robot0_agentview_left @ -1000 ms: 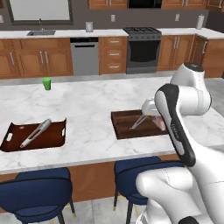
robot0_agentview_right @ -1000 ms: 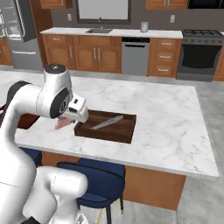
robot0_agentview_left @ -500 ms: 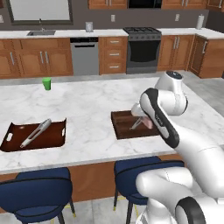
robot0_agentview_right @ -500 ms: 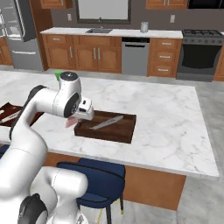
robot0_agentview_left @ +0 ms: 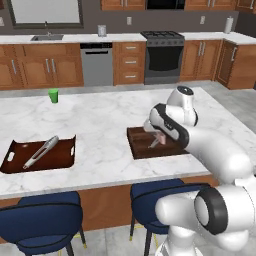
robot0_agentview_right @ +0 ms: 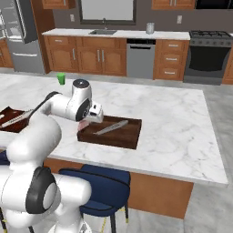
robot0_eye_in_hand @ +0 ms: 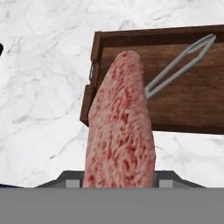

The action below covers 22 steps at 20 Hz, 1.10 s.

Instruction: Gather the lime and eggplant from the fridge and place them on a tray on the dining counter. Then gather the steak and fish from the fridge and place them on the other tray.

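The arm has swung in toward the dark red-brown rectangular tray (robot0_agentview_right: 119, 136) on the white marble tabletop (robot0_agentview_right: 173, 123); its pincer (robot0_agentview_right: 84, 124) grips the pink marbled steak (robot0_eye_in_hand: 120, 127) over the tray's end. Next: lower, release beside the slender silver tongs (robot0_eye_in_hand: 181, 64).

on the dining counter (robot0_agentview_left: 110, 120) i count two trays: the tray (robot0_agentview_left: 37, 155) to my left and the other tray (robot0_agentview_right: 111, 132) by my arm. each carries one pair of slim silver tongs, two in all (robot0_agentview_left: 41, 151) (robot0_agentview_right: 110, 127). one steak (robot0_eye_in_hand: 120, 131) is in my gripper (robot0_agentview_right: 86, 122). one green cup (robot0_agentview_left: 53, 95) stands on the marble; two blue stools (robot0_agentview_left: 40, 222) (robot0_agentview_left: 152, 207) sit below.
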{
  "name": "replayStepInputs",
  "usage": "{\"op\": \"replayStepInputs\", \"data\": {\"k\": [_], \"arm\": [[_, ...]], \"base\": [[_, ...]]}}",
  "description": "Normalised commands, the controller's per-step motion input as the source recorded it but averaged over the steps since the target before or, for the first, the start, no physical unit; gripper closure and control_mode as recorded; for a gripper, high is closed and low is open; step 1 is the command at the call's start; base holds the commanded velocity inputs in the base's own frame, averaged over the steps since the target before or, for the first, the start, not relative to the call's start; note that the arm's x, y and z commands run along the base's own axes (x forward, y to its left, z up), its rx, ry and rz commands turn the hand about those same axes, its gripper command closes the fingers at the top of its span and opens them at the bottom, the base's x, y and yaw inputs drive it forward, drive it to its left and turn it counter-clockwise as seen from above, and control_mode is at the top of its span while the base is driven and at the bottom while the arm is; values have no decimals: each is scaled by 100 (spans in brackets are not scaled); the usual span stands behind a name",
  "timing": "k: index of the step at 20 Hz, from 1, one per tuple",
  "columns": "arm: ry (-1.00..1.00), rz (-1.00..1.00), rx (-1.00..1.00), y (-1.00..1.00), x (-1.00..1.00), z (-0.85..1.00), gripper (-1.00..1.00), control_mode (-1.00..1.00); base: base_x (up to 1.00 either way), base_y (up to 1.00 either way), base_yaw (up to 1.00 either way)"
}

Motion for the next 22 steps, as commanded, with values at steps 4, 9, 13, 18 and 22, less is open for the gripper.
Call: {"op": "replayStepInputs", "data": {"k": [4,9,13,18,22], "arm": [[0,0,-1,1,71,-37,100,-100],[3,0,-1,10,58,-35,100,-100],[2,0,-1,11,38,-38,100,-100],[0,0,0,1,25,-30,100,-100],[0,0,0,0,17,-28,100,-100]], "base": [[0,0,0],[0,0,0],[0,0,0],[0,0,0],[0,0,0]]}}
